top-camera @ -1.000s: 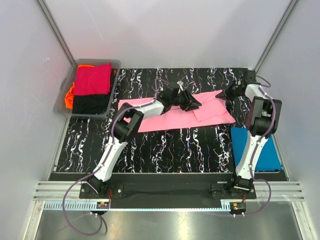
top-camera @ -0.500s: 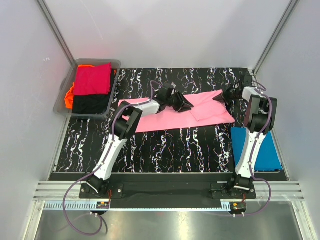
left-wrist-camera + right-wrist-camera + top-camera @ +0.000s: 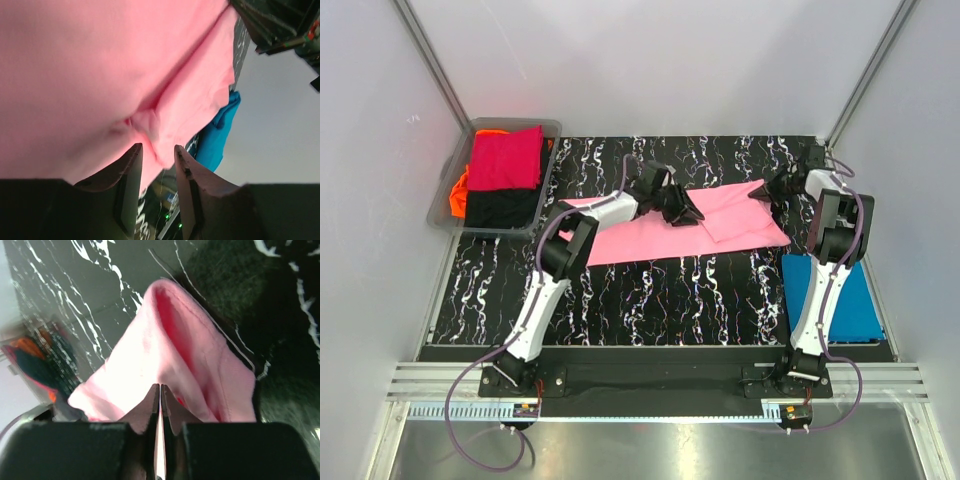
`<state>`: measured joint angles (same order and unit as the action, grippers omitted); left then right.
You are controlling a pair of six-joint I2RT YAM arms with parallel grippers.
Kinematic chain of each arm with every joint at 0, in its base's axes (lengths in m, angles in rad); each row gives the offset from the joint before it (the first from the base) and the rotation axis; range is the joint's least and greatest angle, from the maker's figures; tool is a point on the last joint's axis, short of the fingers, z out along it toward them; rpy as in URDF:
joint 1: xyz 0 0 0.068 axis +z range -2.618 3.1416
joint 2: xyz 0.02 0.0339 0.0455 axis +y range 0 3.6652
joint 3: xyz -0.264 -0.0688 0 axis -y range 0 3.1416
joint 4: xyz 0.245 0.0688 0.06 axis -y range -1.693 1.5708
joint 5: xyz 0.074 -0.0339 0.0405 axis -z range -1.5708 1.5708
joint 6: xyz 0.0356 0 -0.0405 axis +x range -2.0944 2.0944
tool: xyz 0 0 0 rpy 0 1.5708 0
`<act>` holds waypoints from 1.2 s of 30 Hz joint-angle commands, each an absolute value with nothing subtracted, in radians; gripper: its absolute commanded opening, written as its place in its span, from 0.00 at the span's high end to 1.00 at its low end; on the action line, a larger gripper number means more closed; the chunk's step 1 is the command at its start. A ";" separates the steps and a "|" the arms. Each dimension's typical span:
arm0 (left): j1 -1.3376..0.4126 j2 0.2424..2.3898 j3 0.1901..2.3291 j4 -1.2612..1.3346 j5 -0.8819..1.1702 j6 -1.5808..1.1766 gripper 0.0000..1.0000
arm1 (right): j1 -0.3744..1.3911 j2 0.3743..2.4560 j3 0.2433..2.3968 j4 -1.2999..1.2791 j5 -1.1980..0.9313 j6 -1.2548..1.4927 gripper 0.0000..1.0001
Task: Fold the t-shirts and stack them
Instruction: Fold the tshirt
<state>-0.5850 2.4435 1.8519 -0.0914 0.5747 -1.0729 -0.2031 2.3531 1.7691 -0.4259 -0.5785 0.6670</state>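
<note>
Marbled black table [image 3: 650, 300] carries pink t-shirt [image 3: 640, 240], right gripper [image 3: 160, 388] pinching it.

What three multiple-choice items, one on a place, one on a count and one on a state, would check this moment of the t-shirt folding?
1. Where does the blue t-shirt lie?
A. On the table, at its near right.
B. Spread across the far middle of the table.
C. Hanging from a gripper.

2. How many shirt colours show in the bin?
A. One.
B. Three.
C. Five.

3. How is the right gripper?
A. Wide open over bare table.
B. Shut on the pink t-shirt.
C. Shut on the blue t-shirt.

Key:
1 A: it lies flat by the right edge.
2 B: crimson, orange and black show.
3 B: the right wrist view shows its fingers together on pink cloth.
</note>
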 commanded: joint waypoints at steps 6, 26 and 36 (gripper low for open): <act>-0.522 2.030 1.651 -0.423 0.513 -0.654 0.62 | -0.212 2.148 1.833 -0.679 -0.428 0.546 0.66; -0.426 1.993 1.462 -0.667 0.247 -0.288 0.60 | 0.087 1.976 1.641 -0.844 0.024 0.773 0.00; -0.426 2.014 1.310 -0.647 0.334 -0.385 0.62 | 0.143 2.100 1.695 -0.839 0.078 0.860 0.00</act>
<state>-0.4225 1.9972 1.3708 -0.6430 0.3088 -0.3584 0.1268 2.0785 1.6432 -0.8330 0.0055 0.8043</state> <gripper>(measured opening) 0.384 0.994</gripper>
